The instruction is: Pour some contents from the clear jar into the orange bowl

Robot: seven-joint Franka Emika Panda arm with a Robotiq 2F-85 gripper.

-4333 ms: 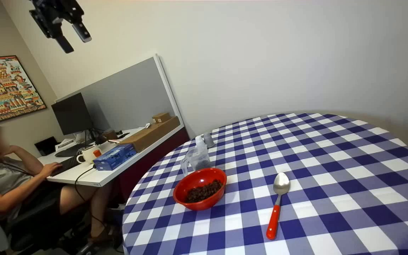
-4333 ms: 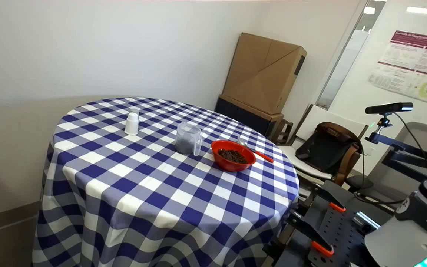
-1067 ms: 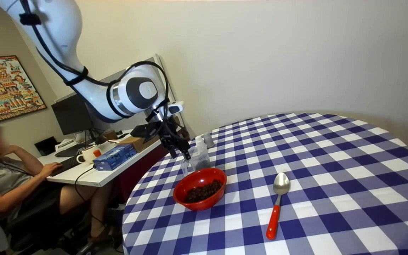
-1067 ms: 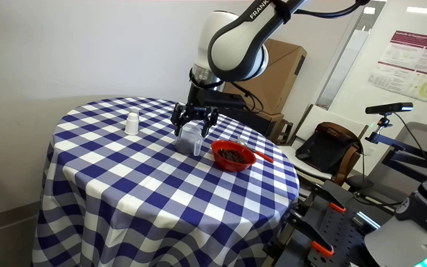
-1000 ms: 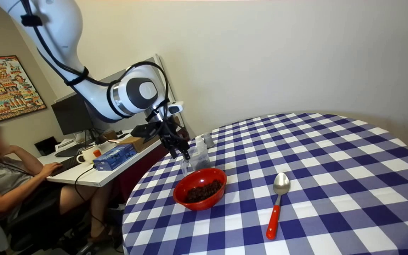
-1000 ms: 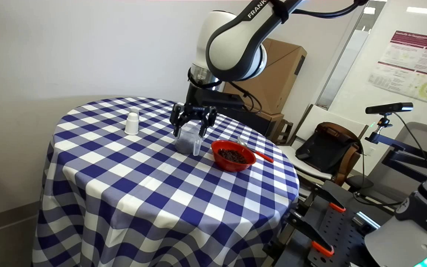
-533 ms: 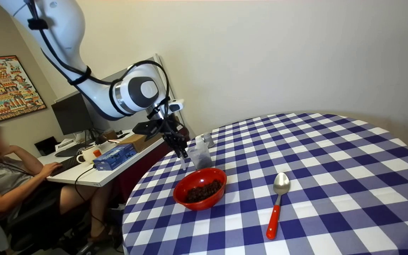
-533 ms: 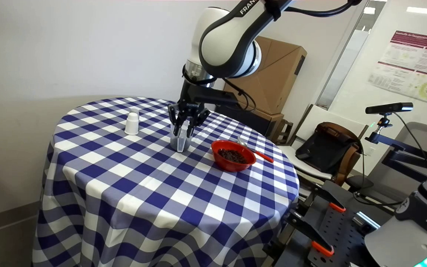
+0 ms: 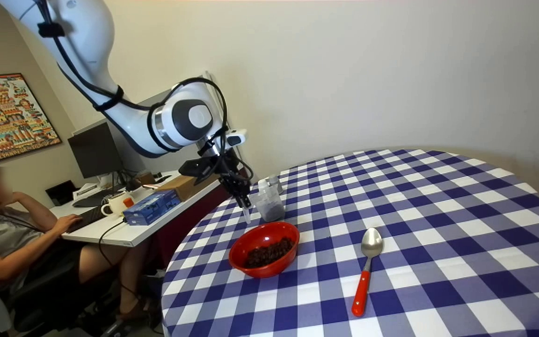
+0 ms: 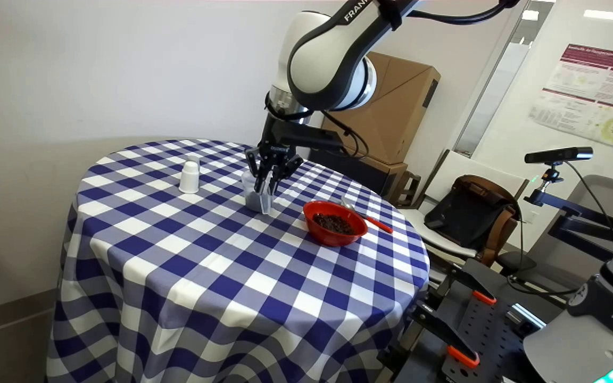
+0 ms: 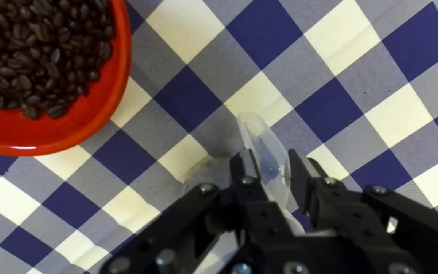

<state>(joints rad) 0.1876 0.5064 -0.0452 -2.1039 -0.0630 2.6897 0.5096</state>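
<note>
The clear jar (image 9: pixel 272 209) is a see-through pitcher with a handle and a greyish lower part; its contents are hard to make out. My gripper (image 10: pixel 265 187) is shut on that handle, seen in the wrist view as a clear strip (image 11: pixel 261 142) between the fingertips. The jar's body (image 10: pixel 253 201) stands beside the fingers, roughly upright. Whether its base touches the cloth I cannot tell. The orange bowl (image 9: pixel 269 270), glossy and red-orange, sits close to the jar, on the spoon side. Dark coffee beans (image 11: pixel 40 57) partly fill it.
A spoon with a red handle (image 9: pixel 362 290) lies on the checkered tablecloth (image 9: pixel 419 206) beyond the bowl. White stacked cups (image 10: pixel 189 178) stand near the jar. A wall rises behind the round table, and a person sits at a desk (image 9: pixel 105 238) alongside.
The arm has come down from high above the table. Within the last second the jaws have drawn together on the handle, and the jar has turned and shifted slightly away from the bowl.
</note>
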